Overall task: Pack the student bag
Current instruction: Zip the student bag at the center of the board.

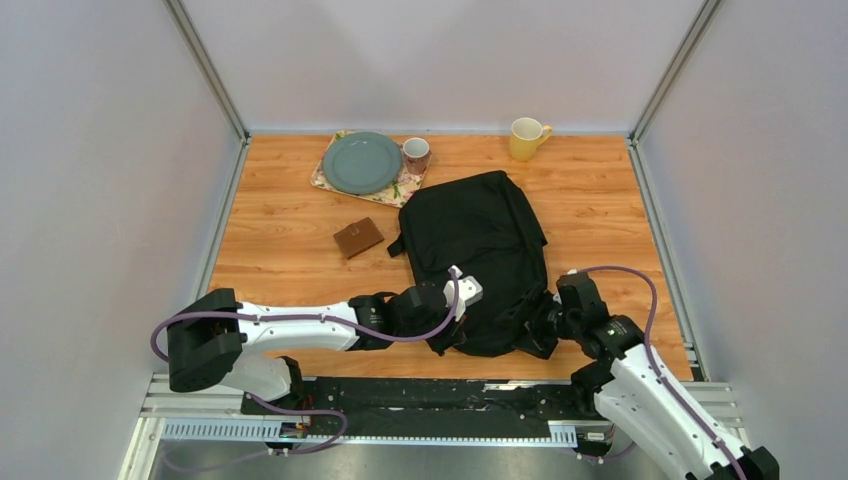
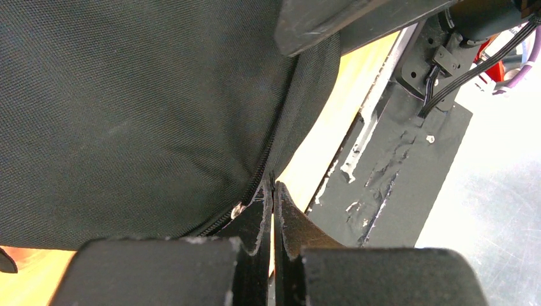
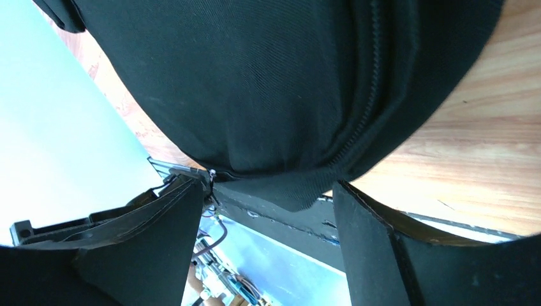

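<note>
Centrally, the student bag (image 1: 478,240) is laid flat on the wooden table (image 1: 280,250), a little right of the middle. Its long axis runs from far to near, with the far end leaning slightly to the left. The squarer end is turned toward the back wall, and the rounded end is pointed at the arm bases, close to the table's near edge.

The left gripper (image 2: 273,191) is seen clenched, its two fingers pressed together with the tips set against the zip seam (image 2: 268,153) at the bag's near left side. Whether any fabric or the zip pull is pinched between them cannot be told. The right gripper (image 3: 268,188) is released, its jaws spread wide on either side of the rounded near edge. A fold of black cloth is seen between them, and neither finger is seen pressing on it.

Behind the bag, a grey-green plate (image 1: 361,162) is set on a floral mat (image 1: 405,190), with a small cup (image 1: 416,154) just beside it. A yellow mug (image 1: 526,138) is placed at the far edge. A brown wallet (image 1: 358,237) is left near the bag's left side, apart from it.
</note>
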Robot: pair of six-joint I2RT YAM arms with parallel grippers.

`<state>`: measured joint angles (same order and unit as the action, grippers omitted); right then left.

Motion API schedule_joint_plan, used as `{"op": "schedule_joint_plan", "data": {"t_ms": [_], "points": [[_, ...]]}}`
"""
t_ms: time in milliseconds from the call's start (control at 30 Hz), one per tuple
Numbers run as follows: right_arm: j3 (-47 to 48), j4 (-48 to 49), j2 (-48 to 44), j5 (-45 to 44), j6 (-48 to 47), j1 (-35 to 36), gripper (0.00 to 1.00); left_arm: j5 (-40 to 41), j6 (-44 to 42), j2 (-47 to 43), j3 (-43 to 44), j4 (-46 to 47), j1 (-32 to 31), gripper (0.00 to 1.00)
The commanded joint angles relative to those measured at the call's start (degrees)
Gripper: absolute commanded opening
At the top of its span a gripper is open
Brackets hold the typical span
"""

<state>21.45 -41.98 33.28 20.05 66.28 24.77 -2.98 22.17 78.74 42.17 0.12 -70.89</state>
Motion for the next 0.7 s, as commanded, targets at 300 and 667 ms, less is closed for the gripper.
{"op": "schedule_joint_plan", "data": {"t_ms": [300, 667], "points": [[-1.94, 17.45, 14.88, -3.35, 1.76, 1.33, 0.37, -3.08, -1.43, -3.24, 0.19, 3.66, -0.3, 0.0], [3.16, 3.92, 7.77, -16.96, -8.88, 1.24, 0.0, 13.43, -4.95, -8.68, -5.6, -6.61, 2.23, 0.0]]}}
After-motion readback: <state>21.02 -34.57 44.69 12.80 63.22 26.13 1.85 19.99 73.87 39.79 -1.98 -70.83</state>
